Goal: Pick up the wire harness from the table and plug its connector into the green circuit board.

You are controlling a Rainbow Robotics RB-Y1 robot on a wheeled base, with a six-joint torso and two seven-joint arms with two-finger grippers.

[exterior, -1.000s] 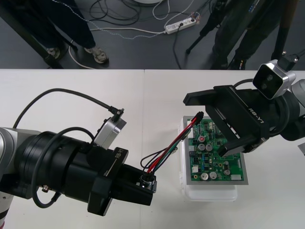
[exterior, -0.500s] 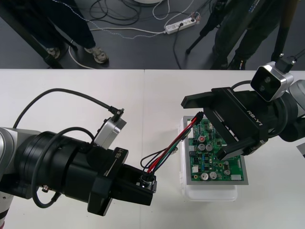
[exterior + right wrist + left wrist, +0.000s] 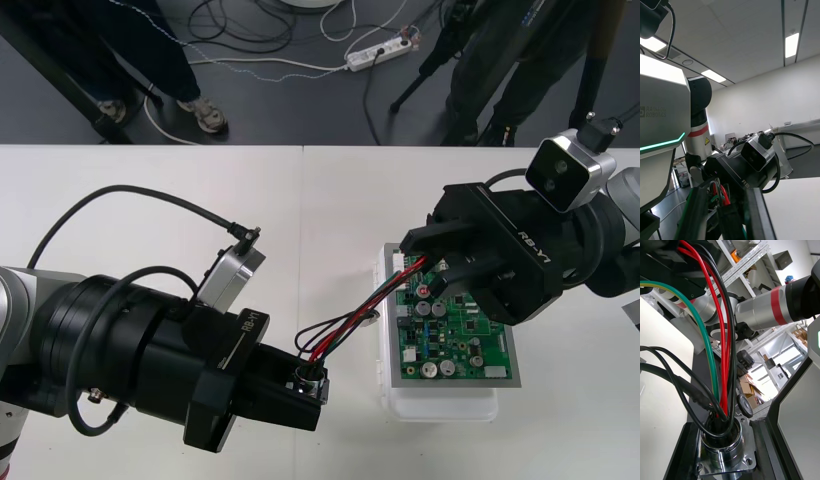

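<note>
Right gripper (image 3: 432, 272) closing on harness (image 3: 350, 320) plug end, over board (image 3: 455, 345) | left gripper (image 3: 306, 386) clamped on socket (image 3: 720, 444) | I see wires spanning between.

The left arm (image 3: 110, 340) reaches in from the left, the left jaws clamped on the socket end of the wire harness (image 3: 350, 316). The right arm (image 3: 600, 240) slants in from the right, wrist turned inward, the right jaws closing on its plug end
</note>
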